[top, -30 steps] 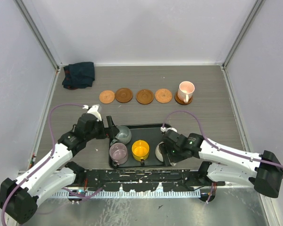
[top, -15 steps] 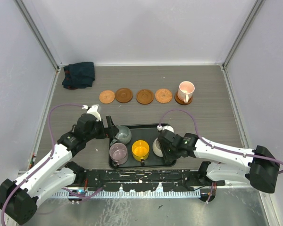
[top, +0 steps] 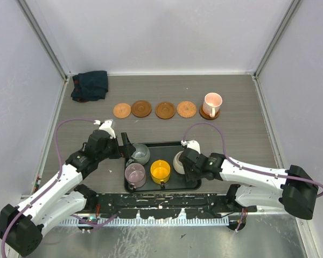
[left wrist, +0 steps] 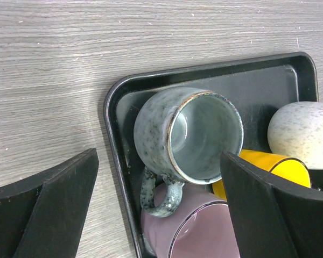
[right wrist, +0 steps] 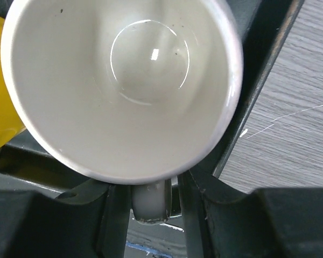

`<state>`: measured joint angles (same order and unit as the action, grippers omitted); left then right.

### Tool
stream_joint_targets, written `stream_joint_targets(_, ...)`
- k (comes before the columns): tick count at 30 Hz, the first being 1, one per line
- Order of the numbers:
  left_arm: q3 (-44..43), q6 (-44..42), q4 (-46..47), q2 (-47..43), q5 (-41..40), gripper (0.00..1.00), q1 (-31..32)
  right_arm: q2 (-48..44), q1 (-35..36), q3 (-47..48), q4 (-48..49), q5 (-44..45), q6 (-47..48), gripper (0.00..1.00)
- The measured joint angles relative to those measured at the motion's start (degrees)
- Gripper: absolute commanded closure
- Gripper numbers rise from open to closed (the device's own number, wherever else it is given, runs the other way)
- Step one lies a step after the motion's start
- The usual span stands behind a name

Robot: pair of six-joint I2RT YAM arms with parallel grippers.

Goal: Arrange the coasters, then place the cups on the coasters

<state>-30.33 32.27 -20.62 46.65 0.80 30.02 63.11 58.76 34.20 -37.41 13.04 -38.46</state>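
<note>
Several brown coasters (top: 141, 108) lie in a row at the back, and the rightmost one carries the pink cup (top: 212, 102). The black tray (top: 167, 145) holds the other cups. My left gripper (top: 128, 150) is open, its fingers straddling the grey-green cup (left wrist: 188, 134), which lies above the mauve cup (left wrist: 204, 231) and the yellow-orange cup (left wrist: 269, 166). My right gripper (right wrist: 151, 207) is closing on the handle (right wrist: 149, 201) of the cream white cup (right wrist: 124, 80), near the tray's right side (right wrist: 269, 70); the same cup (top: 179, 161) shows beside my right gripper (top: 185, 164).
A dark blue cloth (top: 90, 85) lies bunched in the back left corner. Enclosure walls close in the table on three sides. The tray's raised rim (left wrist: 114, 161) runs between my left fingers, beside the grey-green cup.
My right gripper has partly closed around the cream white cup's handle and moved left and slightly away from me over the tray. The left arm has not moved.
</note>
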Motion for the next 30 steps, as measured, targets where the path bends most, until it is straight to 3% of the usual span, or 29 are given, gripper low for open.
stream_joint_targets(7, 0.0, -0.1, 0.0, 0.0, 0.0, 0.04, 0.0, -0.5, 0.0, -0.3, 0.6, 1.7, -0.7, 0.66)
stream_joint_targets(13, 0.0, -0.1, 0.0, 0.0, 0.0, 0.04, 0.0, -0.5, 0.0, -0.5, 2.3, 2.1, -0.9, 0.98)
stream_joint_targets(30, 0.3, -0.1, 0.0, -0.1, -0.6, 0.04, 0.0, 0.4, 0.0, -0.4, 3.2, 6.3, 2.4, 0.99)
